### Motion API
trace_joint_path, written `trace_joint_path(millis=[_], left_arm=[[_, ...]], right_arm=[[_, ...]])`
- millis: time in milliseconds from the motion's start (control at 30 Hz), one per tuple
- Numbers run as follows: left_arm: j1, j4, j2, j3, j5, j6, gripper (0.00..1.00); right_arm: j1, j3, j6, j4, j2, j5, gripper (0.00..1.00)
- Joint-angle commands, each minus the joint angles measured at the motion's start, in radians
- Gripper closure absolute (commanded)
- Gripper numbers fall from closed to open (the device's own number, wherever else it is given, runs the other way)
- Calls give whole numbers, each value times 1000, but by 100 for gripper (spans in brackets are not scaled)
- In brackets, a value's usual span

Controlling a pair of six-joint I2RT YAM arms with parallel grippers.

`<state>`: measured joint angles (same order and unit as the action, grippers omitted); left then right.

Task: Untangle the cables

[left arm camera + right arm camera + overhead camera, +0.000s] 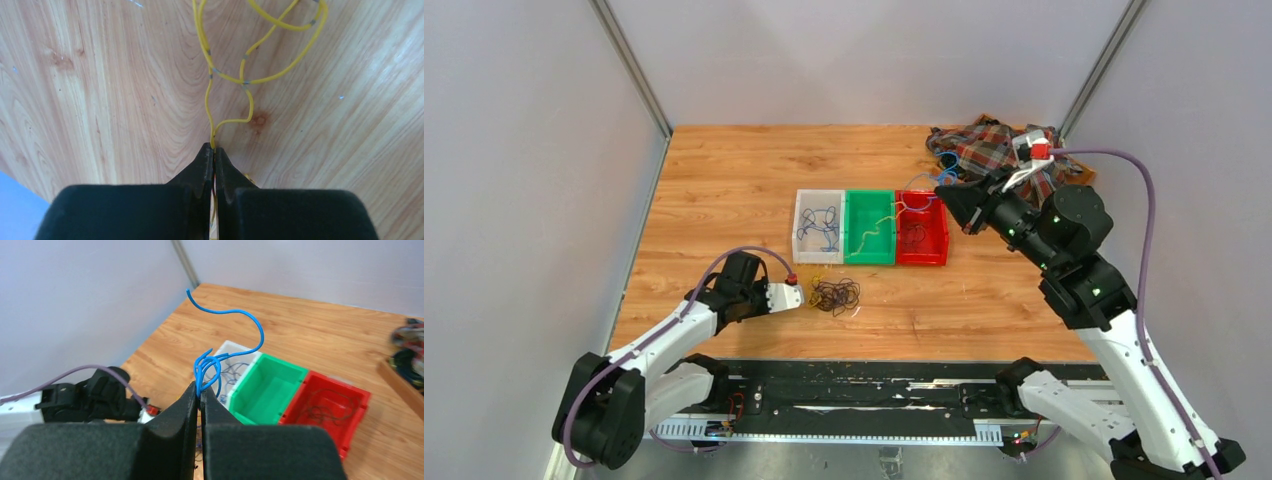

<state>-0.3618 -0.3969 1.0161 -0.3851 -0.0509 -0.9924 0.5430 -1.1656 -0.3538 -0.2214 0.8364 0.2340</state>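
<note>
The left tool (214,147) is closed on the end of a yellow cable (210,100), whose loops lie on the tabletop (100,100) straight ahead of its tips. In the overhead view, a clump of dark cables (835,296) rests just beside this tool, on its right. Beyond the clump stand a white bin (797,225), a green bin (870,193) and a red bin (921,262) in a row, the white one holding blue strands, the green one empty and the red one holding dark strands. The right tool (199,390) is closed on a blue cable (240,312), held raised, with the bins ahead of and below it.

The step in hand appears to be pulling the blue cable away from the clump. The next move calls for the right tool to go on drawing the blue cable away to the right, and for the left tool to draw the yellow strand clear of the clump.
</note>
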Motion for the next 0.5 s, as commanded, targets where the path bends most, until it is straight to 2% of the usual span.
trace_joint_path(millis=[0,133,300,400,467], left_arm=[[0,0,7,15,67,-60,99],[0,19,18,32,100,-87,99],[0,30,34,42,109,-102,99],[0,32,38,42,112,-112,99],[0,37,43,42,109,-115,99]], right_arm=[[-91,-65,30,-83,-26,-57,99],[-181,-158,75,-175,-28,-188,99],[-191,-239,141,-244,-17,-442,99],[-210,-282,193,-261,2,-492,100],[-220,-289,178,-267,20,-449,99]])
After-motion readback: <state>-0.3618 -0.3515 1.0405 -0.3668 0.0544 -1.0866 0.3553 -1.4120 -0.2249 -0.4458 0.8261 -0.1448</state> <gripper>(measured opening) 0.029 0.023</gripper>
